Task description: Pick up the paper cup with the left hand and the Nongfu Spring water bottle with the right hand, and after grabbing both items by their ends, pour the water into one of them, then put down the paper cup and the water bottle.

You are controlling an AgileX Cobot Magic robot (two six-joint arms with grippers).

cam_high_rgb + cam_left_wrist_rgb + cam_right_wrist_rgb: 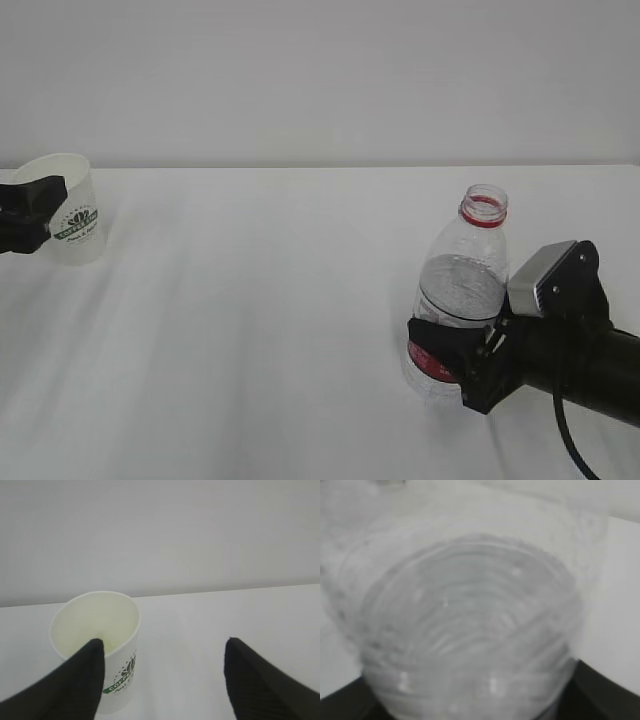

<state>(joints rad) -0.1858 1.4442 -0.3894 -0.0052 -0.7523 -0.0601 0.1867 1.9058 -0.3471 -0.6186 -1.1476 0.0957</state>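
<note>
The white paper cup (72, 212) with a green logo stands upright at the far left. My left gripper (28, 212) is at its side, open. In the left wrist view the cup (120, 630) sits behind the left finger (75, 685), whose tip overlaps the rim, and the other finger is far off to the right. The uncapped Nongfu Spring water bottle (466, 270) stands at the right. My right gripper (440, 355) has its jaws on either side of the red label. The bottle (470, 620) fills the right wrist view, blurred; whether the fingers press it I cannot tell.
The white table (280, 330) runs back to a plain pale wall. Nothing else stands on it between the cup and the bottle. The right arm (580, 355) lies low over the table's front right corner.
</note>
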